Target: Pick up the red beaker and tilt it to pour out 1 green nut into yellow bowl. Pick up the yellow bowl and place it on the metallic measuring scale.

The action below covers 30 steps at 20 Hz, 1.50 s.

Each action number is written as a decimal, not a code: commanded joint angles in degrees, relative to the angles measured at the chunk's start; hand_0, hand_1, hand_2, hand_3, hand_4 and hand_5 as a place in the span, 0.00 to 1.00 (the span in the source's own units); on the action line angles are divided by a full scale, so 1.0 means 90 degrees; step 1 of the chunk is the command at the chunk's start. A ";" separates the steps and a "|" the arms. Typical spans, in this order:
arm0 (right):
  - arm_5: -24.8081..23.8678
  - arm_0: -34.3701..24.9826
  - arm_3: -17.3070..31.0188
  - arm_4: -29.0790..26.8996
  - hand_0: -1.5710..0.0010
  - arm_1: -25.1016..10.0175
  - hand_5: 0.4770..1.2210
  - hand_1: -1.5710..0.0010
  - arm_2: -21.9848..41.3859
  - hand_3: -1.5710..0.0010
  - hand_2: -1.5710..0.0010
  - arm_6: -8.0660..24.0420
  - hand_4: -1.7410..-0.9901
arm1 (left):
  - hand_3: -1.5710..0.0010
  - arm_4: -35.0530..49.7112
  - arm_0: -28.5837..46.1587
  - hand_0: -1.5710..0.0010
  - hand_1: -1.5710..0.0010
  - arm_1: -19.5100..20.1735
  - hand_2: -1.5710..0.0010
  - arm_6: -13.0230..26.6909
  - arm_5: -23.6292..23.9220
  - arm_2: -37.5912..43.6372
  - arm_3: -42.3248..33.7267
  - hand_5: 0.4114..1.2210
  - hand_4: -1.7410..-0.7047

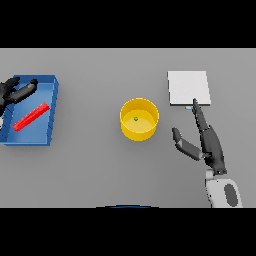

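Right hand point(209, 144) is held with fingers straight and nothing grasped; the yellow bowl point(139, 119), one green nut point(135, 118) inside, lies to its left, the metallic measuring scale point(188, 88) just beyond its fingertips.

One yellow bowl point(139, 119), one green nut point(135, 118), one red beaker point(31, 116), one blue tray point(54, 107), one scale point(188, 88)

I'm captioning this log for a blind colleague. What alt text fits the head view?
A yellow bowl holding one green nut sits mid-table, between a blue tray with a red beaker lying in it and a metallic scale. The right robot hand rests open beside the bowl, fingertips at the scale; the left robot hand is over the tray's far corner.
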 commanded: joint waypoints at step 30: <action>0.2589 -0.4139 0.2275 0.4351 1.00 -0.2066 0.30 1.00 0.3506 1.00 1.00 -0.0470 0.69 | 1.00 0.0136 0.0169 1.00 1.00 -0.0055 1.00 -0.0922 0.0441 0.0340 -0.0040 0.34 0.98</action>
